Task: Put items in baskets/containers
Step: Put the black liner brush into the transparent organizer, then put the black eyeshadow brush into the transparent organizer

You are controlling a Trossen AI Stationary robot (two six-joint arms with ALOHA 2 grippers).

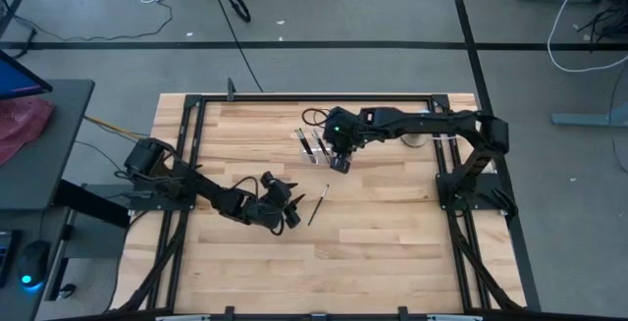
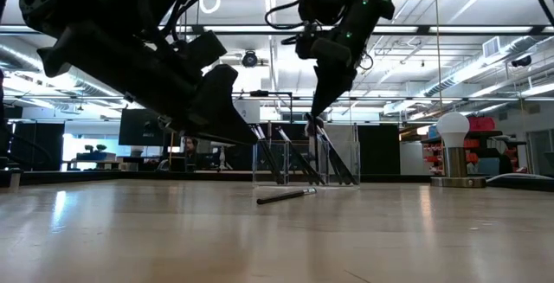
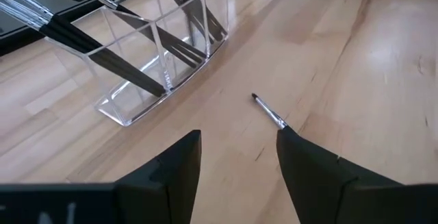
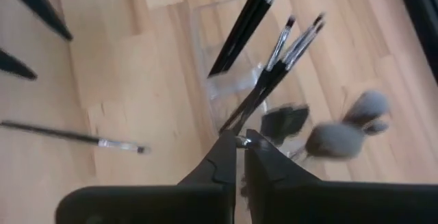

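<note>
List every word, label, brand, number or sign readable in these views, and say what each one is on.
None can be read.
The clear organiser tray, the brushes standing in it and the loose brush on the table show no print.
The left gripper and right gripper carry no visible marking.
Background shelves and screens in the low view are too small to read.

Brush (image 3: 269, 112) handle hidden behind left tool (image 3: 236, 166)

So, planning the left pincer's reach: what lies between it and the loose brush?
Nothing: bare wood. In the left wrist view the brush lies just ahead of the open left pincer.
</note>
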